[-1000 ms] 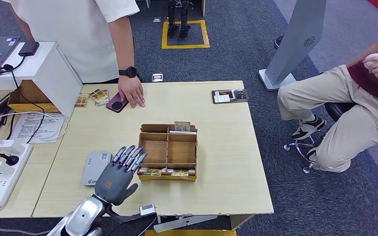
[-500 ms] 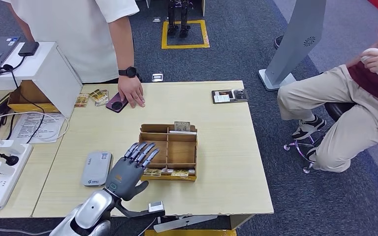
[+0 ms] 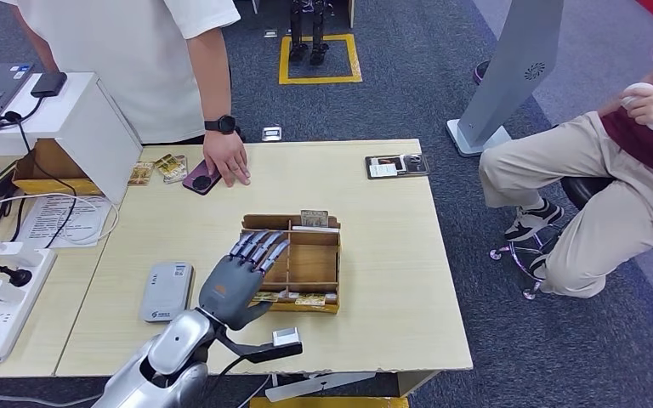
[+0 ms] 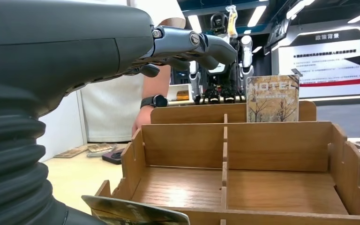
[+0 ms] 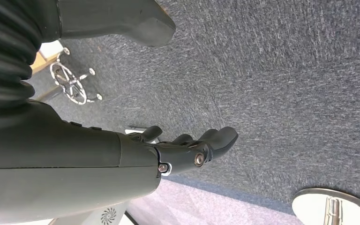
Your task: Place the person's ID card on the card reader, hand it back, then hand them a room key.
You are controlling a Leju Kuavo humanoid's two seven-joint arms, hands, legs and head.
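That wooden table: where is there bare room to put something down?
Bare top lies right of the compartmented wooden organizer box, toward the table's right edge, and between the box and the person's hand. Crowded: the left side, with the grey card reader and cables.

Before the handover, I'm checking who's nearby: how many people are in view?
2. A standing person at the table's far edge; a seated person to its right. Others may be out of frame.

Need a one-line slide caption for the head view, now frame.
Left hand open above the wooden card organizer; card reader beside it, a person's hand resting on the table.
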